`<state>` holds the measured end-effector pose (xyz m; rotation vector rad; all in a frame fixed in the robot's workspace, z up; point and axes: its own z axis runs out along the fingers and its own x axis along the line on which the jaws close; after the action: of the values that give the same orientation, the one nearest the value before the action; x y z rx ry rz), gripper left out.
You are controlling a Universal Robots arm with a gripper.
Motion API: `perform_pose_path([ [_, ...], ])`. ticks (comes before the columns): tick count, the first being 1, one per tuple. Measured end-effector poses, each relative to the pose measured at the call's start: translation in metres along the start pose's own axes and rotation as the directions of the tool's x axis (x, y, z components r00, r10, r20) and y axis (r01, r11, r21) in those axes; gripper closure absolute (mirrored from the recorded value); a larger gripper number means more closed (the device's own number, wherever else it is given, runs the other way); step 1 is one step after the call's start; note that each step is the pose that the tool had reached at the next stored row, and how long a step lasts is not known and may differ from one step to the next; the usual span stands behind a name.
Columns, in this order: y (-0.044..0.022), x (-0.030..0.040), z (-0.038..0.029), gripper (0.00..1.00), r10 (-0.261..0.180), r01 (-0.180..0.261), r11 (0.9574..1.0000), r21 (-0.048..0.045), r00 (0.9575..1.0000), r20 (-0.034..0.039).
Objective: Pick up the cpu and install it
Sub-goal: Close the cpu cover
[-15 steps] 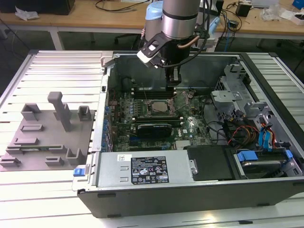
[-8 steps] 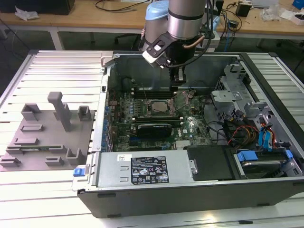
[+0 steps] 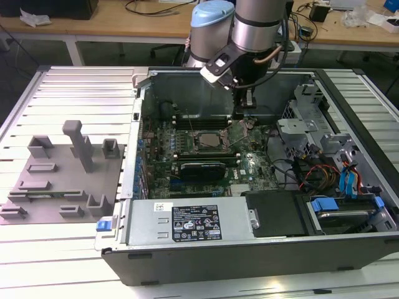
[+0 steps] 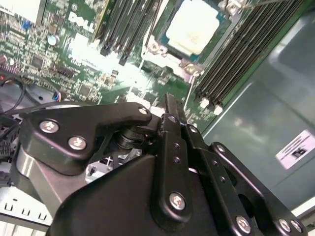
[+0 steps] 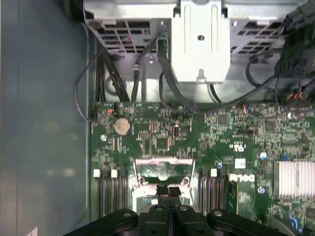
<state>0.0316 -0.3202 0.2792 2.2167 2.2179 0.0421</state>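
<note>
- The cpu [image 4: 197,27] is seen lying flat in its socket [image 4: 156,46] on the motherboard [image 5: 147,142], with its pale metal top uncovered; it lies beyond the fingertips and lower than them, near but apart, with memory slots [image 4: 246,54] on two sides.
- The gripper [image 5: 169,190] is held over the board with its fingers [image 5: 162,191] pressed together, only a thin seam left between the pads; nothing is carried between them.
- Picking and placing are judged done; the step in hand is judged to be the securing of the cpu, since a metal frame [image 5: 162,169] just ahead of the fingertips, taken to be the socket's retention plate, stands open and off the cpu.
- Whether the fingertips touch the metal frame cannot be told.
- A move from here is judged to call for short, slow travel, with contact kept to the metal frame alone; little room is left by the bare cpu top and the nearby slots.
- By the exterior view the gripper [image 3: 246,114] is placed inside the open computer case [image 3: 249,255], the cpu [image 3: 210,140] off to one side of the fingers and the tilted metal frame [image 3: 240,131] just beneath them; the fingers' height over the board cannot be read exactly there.
- The seated cpu is given plainly by the second wrist view; the finger seam and the metal frame are given by the first wrist view, with a drive cage [image 5: 202,44] far beyond the fingertips.
</note>
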Motion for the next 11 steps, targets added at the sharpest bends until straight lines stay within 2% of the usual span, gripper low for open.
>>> perform_pose_path([
  [4,0.0221,-0.0003,0.0008,0.89,0.0,0.0,1.0,0.0036,1.0,0.0],
  [11,0.0442,-0.0004,0.0019,0.89,0.0,0.0,1.0,0.0084,1.0,-0.0001],
])
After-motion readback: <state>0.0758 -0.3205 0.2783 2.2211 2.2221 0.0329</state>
